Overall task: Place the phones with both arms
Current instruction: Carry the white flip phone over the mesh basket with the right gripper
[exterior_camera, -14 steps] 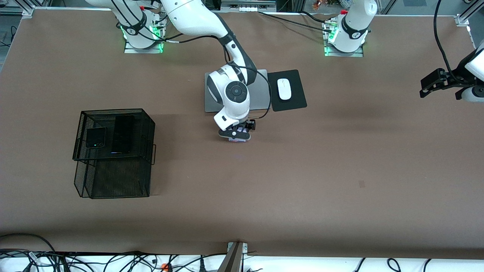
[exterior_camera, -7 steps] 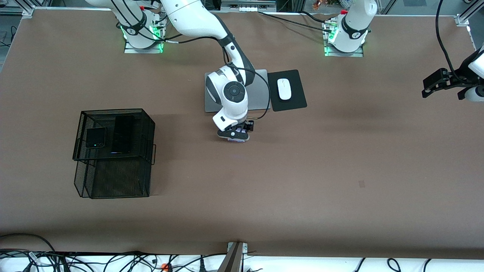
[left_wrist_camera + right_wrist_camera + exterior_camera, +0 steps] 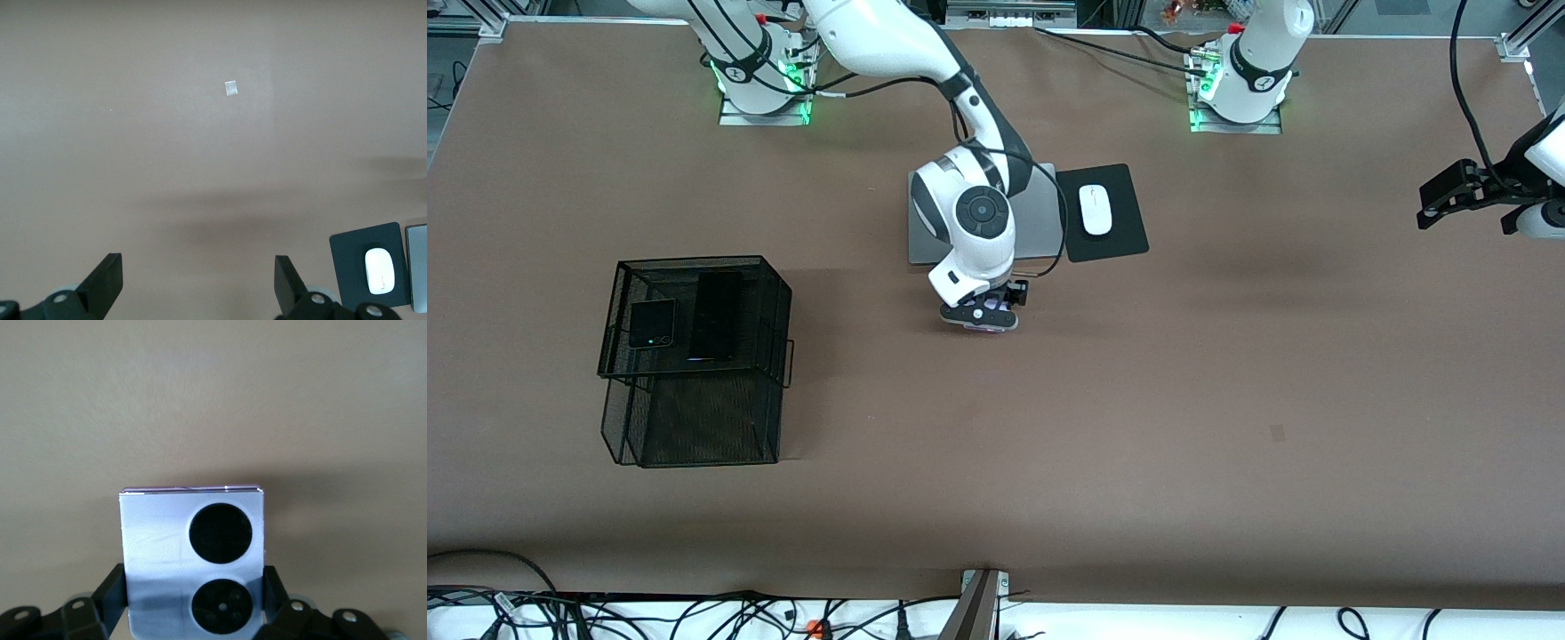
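Note:
The lavender phone [image 3: 192,540], squarish with two black circles, sits between the fingers of my right gripper [image 3: 193,593], which is shut on its two sides. In the front view this gripper [image 3: 982,320] is low over the table's middle, with a sliver of the lavender phone [image 3: 989,328] showing under it. Whether the phone rests on the table I cannot tell. The small folded black phone [image 3: 651,323] and the long black slab phone [image 3: 716,316] lie in the top tier of the black mesh basket [image 3: 689,260]. My left gripper [image 3: 1424,206] [image 3: 198,263] hangs open and empty over the left arm's end of the table.
A grey laptop [image 3: 1040,213] lies farther from the front camera than the right gripper, partly hidden by the right arm. Beside it a white mouse [image 3: 1095,209] [image 3: 379,271] rests on a black pad [image 3: 1116,240]. A small tape mark [image 3: 231,88] lies on the brown table.
My right gripper has shut on the lavender phone, and its wrist has shifted a little. The left gripper has stayed in place at its end of the table.

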Robot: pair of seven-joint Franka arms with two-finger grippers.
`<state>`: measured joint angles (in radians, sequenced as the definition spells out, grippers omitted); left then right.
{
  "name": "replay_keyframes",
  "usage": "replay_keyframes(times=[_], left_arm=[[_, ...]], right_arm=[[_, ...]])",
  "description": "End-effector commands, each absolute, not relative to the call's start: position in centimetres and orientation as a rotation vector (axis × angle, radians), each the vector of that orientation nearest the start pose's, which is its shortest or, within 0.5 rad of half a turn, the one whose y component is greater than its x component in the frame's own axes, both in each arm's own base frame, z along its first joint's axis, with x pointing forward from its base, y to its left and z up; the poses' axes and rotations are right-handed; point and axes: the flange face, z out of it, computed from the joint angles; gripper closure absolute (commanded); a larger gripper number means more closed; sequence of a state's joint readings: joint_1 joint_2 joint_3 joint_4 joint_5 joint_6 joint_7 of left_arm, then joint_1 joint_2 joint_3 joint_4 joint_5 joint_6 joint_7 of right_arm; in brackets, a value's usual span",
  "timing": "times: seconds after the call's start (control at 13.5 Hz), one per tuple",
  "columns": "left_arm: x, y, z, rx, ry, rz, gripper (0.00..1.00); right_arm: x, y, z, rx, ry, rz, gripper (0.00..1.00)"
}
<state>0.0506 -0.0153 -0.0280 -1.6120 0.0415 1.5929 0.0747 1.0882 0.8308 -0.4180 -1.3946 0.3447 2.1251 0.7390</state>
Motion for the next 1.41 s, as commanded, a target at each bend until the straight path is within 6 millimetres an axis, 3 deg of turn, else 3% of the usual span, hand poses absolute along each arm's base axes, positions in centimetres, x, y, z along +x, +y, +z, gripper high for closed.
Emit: replay_keyframes(times=[0.0, 0.07, 0.3, 0.59, 0.81, 1.04, 1.26, 1.33], left_arm=[[55.3, 2.2, 62.1, -3.11, 0.105, 0.013, 0.0], [55.4, 2.3, 62.0, -3.11, 0.103, 0.013, 0.0], [55.2, 2.4, 62.1, -3.11, 0.1, 0.018, 0.0], [55.3, 2.1, 62.0, -3.11, 0.108, 0.018, 0.0], [55.3, 2.0, 62.1, -3.109, 0.11, 0.013, 0.0], [55.3, 2.0, 62.1, -3.109, 0.11, 0.013, 0.0], [55.3, 1.9, 62.1, -3.109, 0.112, 0.013, 0.0], [55.4, 1.9, 62.0, -3.109, 0.112, 0.015, 0.0]], right_arm=[[54.2, 49.0, 31.3, -3.151, 0.246, 0.089, 1.0], [55.0, 47.7, 34.4, -3.134, 0.259, 0.109, 1.0], [57.0, 42.6, 41.2, -3.093, 0.166, 0.146, 1.0], [60.3, 29.5, 44.1, -3.136, 0.071, 0.224, 1.0], [62.9, 19.3, 45.1, -3.157, -0.065, 0.211, 1.0], [65.8, 9.3, 44.7, -3.145, -0.13, 0.178, 1.0], [69.2, 4.2, 42.0, -3.159, -0.166, 0.067, 1.0], [70.5, 3.6, 40.9, -3.167, -0.192, 0.035, 1.0]])
